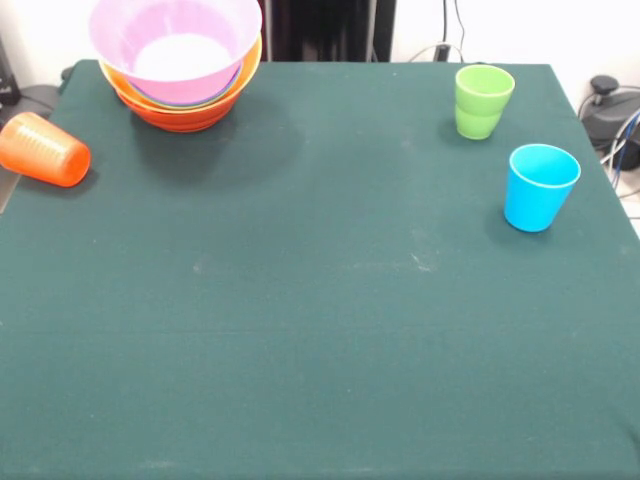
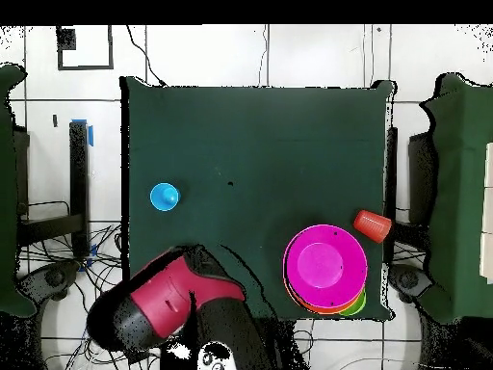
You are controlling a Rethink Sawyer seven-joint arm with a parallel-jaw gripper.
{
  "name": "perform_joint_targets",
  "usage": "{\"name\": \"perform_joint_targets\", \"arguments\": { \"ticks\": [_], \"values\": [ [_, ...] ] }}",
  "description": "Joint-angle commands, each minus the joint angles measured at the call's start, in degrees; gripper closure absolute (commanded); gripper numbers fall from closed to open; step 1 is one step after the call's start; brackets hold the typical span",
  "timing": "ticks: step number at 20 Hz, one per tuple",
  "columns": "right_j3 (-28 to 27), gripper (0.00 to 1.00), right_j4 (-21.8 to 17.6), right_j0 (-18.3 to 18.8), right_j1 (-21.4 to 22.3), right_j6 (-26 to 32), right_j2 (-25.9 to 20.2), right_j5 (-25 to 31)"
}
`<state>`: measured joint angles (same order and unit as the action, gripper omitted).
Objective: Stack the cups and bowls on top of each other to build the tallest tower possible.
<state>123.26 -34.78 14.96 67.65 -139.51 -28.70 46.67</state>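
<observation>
Orange cup (image 1: 44, 149) on side at table (image 1: 320, 330) edge, may roll off; gripper state unclear, arm (image 2: 168, 294) covers it.

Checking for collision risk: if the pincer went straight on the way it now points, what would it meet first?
Cannot say: neither view shows the pincer, only the red and black arm from overhead.

Nested stack of glossy plastic bowls (image 1: 178, 70) at table corner: big pink bowl (image 1: 175, 40) on top, upright, orange rims under it. Orange plastic cup (image 1: 44, 149) on its side nr stack. Lime green cup (image 1: 483, 100) and light blue cup (image 1: 540, 186) upright, opp. side, close together.
</observation>
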Motion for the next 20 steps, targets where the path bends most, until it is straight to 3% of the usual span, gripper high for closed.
{"name": "perform_joint_targets", "arguments": {
  "ticks": [1, 5, 8, 14, 17, 20],
  "values": [
    [-4.05, 0.0, -8.21, 0.75, -17.13, -5.49, 6.27, -11.04],
    [-5.37, 0.0, -3.59, -0.74, -21.04, -8.79, 8.19, -12.72],
    [-6.42, 0.0, -3.74, -4.74, -23.87, -13.7, 11.7, -16.86],
    [-9.49, 0.0, -3.59, -9.8, -28.83, -15.88, 17.69, -22.43],
    [-13.04, 0.0, -3.37, -14.06, -33.25, -17.78, 21.22, -25.02],
    [-14.5, 0.0, -1.87, -17.8, -34.59, -18.61, 24.13, -25.6]
  ]
}}
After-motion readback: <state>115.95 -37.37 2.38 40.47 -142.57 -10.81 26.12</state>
